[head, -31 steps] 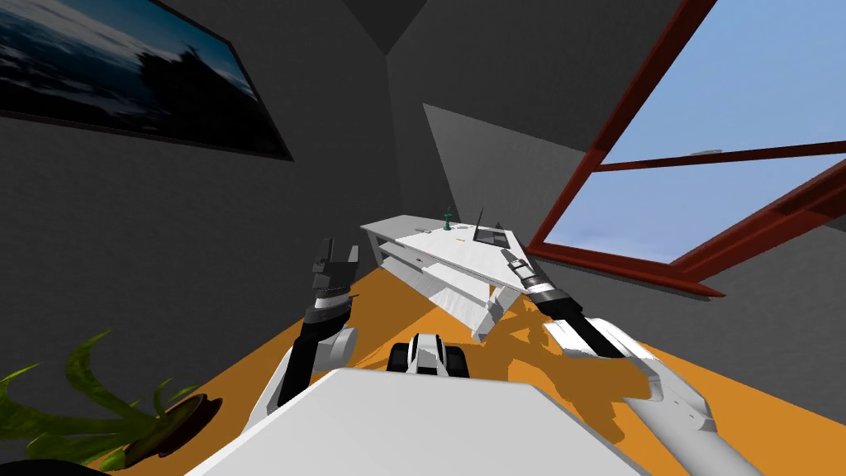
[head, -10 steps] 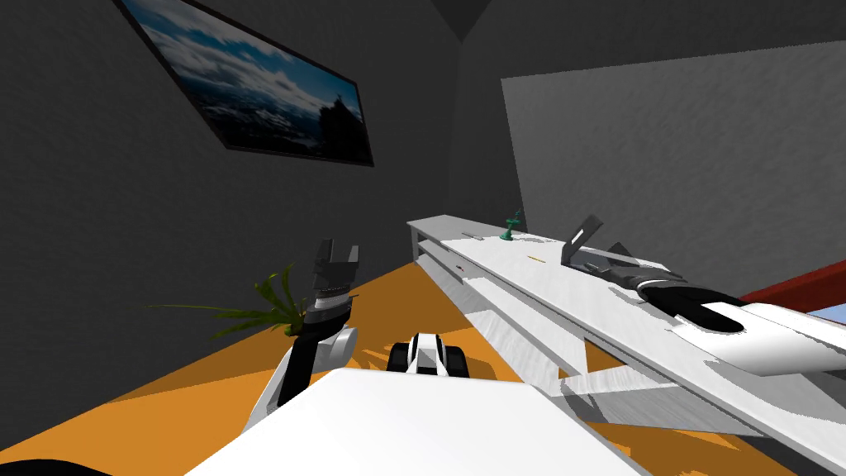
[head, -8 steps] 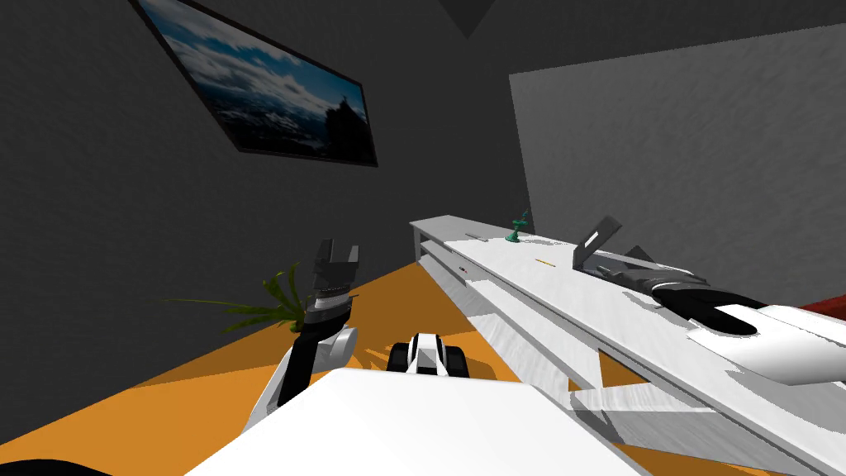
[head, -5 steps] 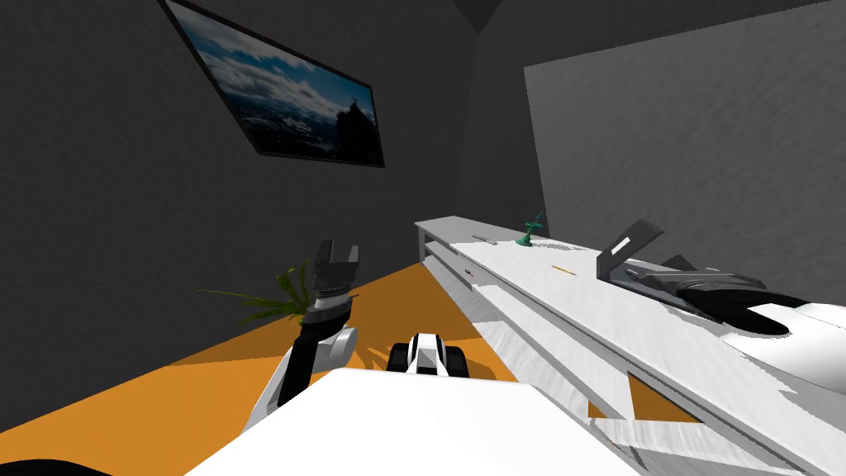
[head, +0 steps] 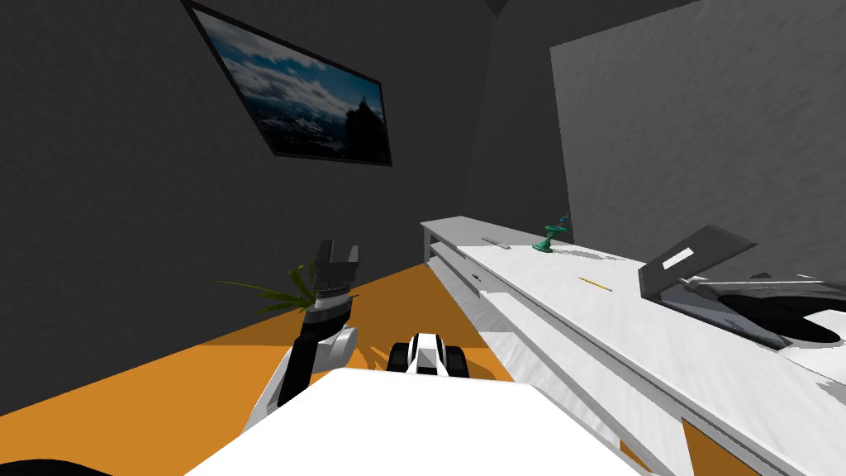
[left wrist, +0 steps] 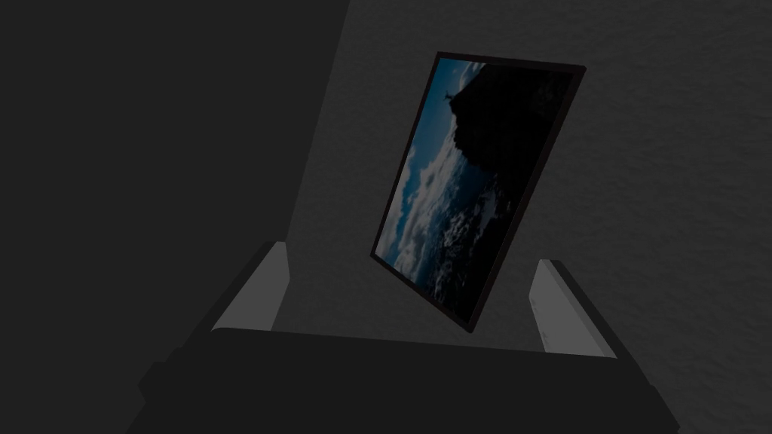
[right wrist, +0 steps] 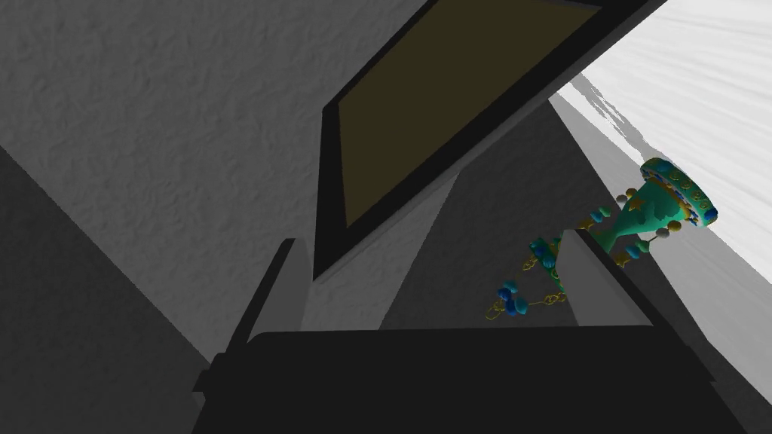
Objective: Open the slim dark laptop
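The slim dark laptop (head: pixel 692 254) is sitting on the white bench (head: pixel 570 322), its lid standing partly raised; the right gripper (right wrist: pixel 433 249) is reaching in over its base, jaws standing apart and clasping nothing, a corner of the lid lying just beside one of them; a teal beaded ornament (head: pixel 552 234) is standing farther along the bench; the left gripper (head: pixel 337 258) is pointing upward above the orange floor (head: pixel 206 372), jaws spread and empty.

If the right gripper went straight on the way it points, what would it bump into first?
Probably the raised laptop lid, just ahead of the open right gripper, though depth is unclear.
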Motion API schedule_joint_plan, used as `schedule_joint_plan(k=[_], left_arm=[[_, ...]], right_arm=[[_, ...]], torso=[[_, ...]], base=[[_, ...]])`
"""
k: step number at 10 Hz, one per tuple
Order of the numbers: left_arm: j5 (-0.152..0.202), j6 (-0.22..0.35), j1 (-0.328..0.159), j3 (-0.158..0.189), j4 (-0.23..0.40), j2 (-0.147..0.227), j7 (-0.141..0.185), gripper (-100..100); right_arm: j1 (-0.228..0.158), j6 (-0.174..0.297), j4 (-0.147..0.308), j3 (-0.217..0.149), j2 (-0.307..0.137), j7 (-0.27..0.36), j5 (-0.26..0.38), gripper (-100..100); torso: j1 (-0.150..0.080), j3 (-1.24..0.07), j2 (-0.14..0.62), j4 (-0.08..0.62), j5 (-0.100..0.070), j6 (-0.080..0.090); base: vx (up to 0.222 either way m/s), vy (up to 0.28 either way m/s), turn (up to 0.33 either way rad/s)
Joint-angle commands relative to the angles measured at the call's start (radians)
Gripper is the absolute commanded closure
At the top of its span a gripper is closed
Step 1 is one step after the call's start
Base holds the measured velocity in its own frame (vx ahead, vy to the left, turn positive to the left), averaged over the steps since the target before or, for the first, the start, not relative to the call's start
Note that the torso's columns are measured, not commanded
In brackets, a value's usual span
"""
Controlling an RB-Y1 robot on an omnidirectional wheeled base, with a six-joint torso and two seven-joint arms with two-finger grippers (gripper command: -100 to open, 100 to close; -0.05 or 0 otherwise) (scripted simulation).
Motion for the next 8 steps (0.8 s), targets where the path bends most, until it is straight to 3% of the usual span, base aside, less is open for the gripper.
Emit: schedule_joint_plan(k=[1,4,6,8], left_arm=[[0.0,0.0,0.0,0.0,0.0,0.0,0.0,0],[0.0,0.0,0.0,0.0,0.0,0.0,0.0,0],[0.0,0.0,0.0,0.0,0.0,0.0,0.0,0],[0.0,0.0,0.0,0.0,0.0,0.0,0.0,0]], right_arm=[[0.012,0.036,0.084,0.019,-0.047,0.049,0.026,-100],[0.038,0.068,0.147,0.025,-0.079,0.084,0.043,-100],[0.038,0.068,0.147,0.025,-0.079,0.084,0.043,-100],[0.058,0.09,0.188,0.031,-0.099,0.109,0.057,-100]], torso=[[0.0,-0.001,-0.001,0.0,0.0,-0.001],[0.0,-0.001,-0.001,0.0,0.0,-0.001],[-0.001,0.0,0.0,0.0,0.0,0.0],[0.0,0.0,0.0,0.0,0.0,-0.001]], base=[[0.076,-0.006,0.233],[0.068,-0.012,0.121],[0.033,-0.01,0.018],[0.031,-0.011,0.115]])
